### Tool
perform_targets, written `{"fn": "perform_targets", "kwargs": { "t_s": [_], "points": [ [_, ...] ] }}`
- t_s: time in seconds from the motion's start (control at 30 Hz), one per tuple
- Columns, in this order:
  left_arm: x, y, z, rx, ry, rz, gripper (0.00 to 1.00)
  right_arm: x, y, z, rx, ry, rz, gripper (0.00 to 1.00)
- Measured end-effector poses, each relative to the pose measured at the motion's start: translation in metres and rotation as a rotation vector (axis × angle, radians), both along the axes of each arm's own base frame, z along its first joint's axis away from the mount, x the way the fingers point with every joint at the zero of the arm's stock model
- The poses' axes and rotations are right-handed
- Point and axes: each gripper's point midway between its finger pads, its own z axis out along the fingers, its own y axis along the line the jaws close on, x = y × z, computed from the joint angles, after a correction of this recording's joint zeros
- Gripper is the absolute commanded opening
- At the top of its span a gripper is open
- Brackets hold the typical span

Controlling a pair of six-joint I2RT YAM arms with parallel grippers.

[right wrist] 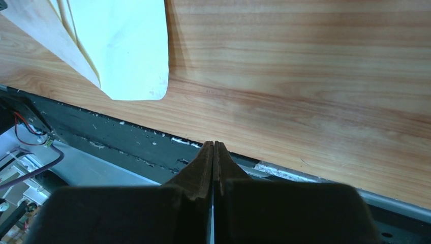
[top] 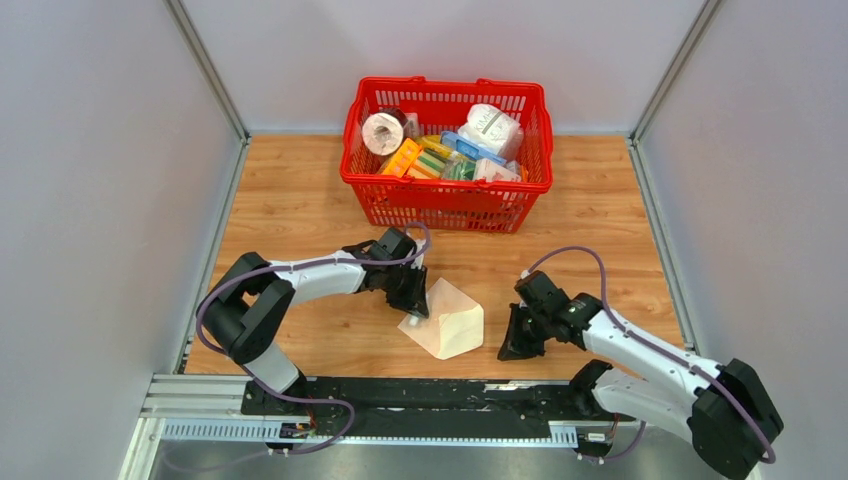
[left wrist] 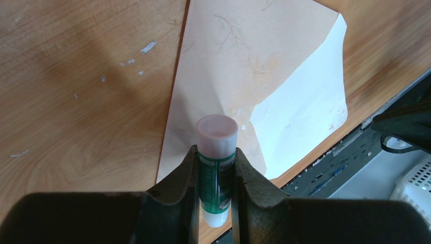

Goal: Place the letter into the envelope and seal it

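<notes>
The left tool is clamped on a green-labelled glue stick with a pale round end, held over the light tan paper envelope, which lies on the wooden bench near its front edge. The whitish flap of the envelope is open, sticking out on one side. The right tool stands nearby, pressed together on nothing.

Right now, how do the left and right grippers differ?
The left gripper clamps a glue stick; the right gripper is shut on nothing. The left gripper is over the envelope; the right gripper is beside it, at the near edge of the table. Both point down.
</notes>
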Motion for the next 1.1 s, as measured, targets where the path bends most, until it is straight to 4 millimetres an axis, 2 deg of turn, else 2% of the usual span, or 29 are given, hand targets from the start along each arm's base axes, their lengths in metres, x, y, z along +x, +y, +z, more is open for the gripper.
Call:
{"fn": "perform_targets", "kwargs": {
  "t_s": [0.4, 0.6, 0.83, 1.1],
  "points": [
    [0.010, 0.010, -0.006, 0.067, -0.026, 0.076, 0.00, 0.025, 0.018, -0.027, 0.000, -0.028, -0.091, 0.00],
    [0.008, 0.008, -0.007, 0.075, -0.025, 0.093, 0.00, 0.036, 0.035, -0.026, 0.060, -0.059, -0.112, 0.00],
    [0.005, 0.000, -0.006, 0.080, -0.042, 0.105, 0.00, 0.046, 0.043, -0.022, 0.086, -0.085, -0.138, 0.00],
    [-0.002, -0.008, -0.006, 0.072, -0.044, 0.098, 0.00, 0.078, 0.069, -0.003, 0.118, -0.134, -0.143, 0.00]
  ]
}}
